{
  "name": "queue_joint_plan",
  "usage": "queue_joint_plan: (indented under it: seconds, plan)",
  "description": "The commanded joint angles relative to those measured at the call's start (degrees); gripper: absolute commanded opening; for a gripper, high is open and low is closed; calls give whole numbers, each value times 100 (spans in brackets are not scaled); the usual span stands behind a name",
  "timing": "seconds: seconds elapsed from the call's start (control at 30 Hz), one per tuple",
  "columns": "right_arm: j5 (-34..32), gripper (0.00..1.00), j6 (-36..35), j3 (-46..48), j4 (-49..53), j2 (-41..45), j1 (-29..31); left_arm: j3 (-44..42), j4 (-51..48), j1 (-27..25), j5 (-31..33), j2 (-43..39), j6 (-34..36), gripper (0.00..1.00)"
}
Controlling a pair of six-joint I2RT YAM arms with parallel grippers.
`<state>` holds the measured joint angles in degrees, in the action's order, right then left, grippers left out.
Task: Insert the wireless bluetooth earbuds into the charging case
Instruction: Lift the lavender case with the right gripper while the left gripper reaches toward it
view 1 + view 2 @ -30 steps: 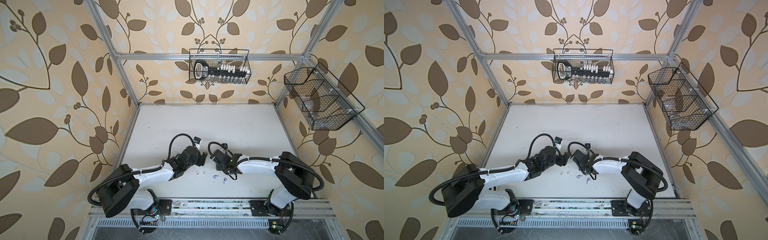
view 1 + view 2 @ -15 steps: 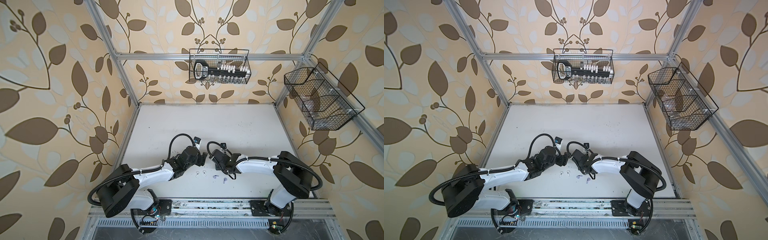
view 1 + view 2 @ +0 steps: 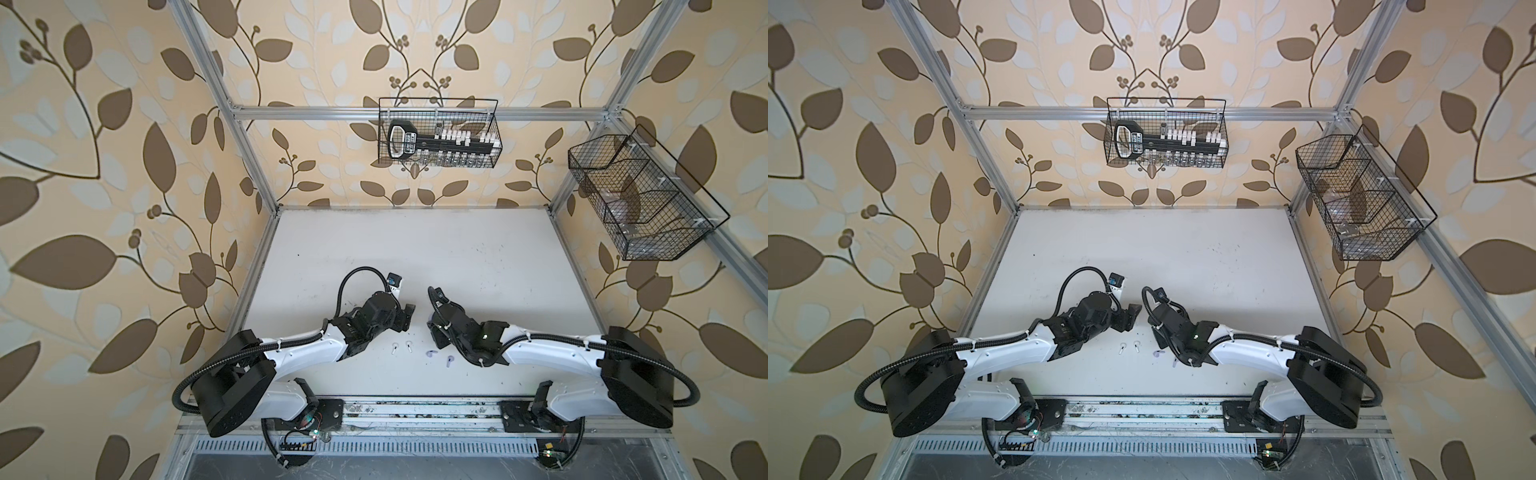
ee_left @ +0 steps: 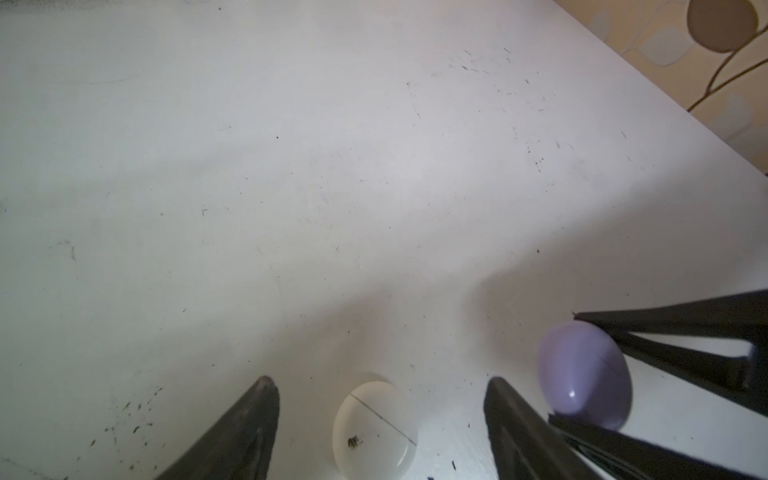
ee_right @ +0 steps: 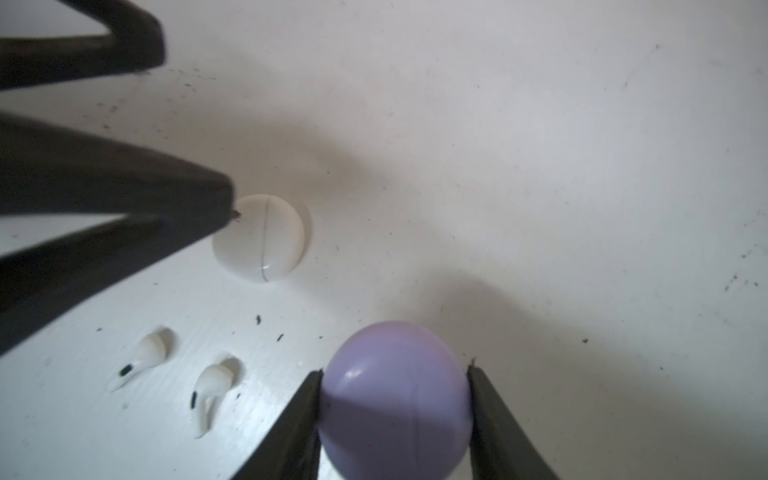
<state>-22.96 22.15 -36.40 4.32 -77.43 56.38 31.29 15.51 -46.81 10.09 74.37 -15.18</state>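
Lilac case [image 5: 395, 399] between jaws, seemingly touching

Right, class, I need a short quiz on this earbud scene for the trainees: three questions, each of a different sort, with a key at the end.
1. True or false: the right gripper touches the lilac case on both sides.
2. Which case lies inside the open left gripper? A) the white case B) a black case C) no case
3. In the right wrist view, how many white earbuds lie on the table?
Key: 1 true; 2 A; 3 two.
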Motion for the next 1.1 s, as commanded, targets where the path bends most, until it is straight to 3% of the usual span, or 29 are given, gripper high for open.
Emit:
queue_joint_plan:
  seconds: [0.0, 0.27, 0.33, 0.53, 1.07]
  plan:
    - [41, 18, -635, 399, -578, 458, 131, 293, 1, 5, 113, -315, -75, 79]
    - [87, 16, -808, 1009, -950, 1374, 317, 627, -332, 5, 113, -539, -75, 79]
    - [113, 16, -853, 1101, -961, 1589, 339, 796, -539, 5, -2821, -516, -820, 69]
    - [113, 15, -988, 1219, -862, 2133, 426, 1110, -598, 5, -3812, -342, -1162, 70]
    - [-323, 15, -1018, 1374, -684, 2850, 778, 1678, -1436, 5, -4374, 103, -1198, 65]
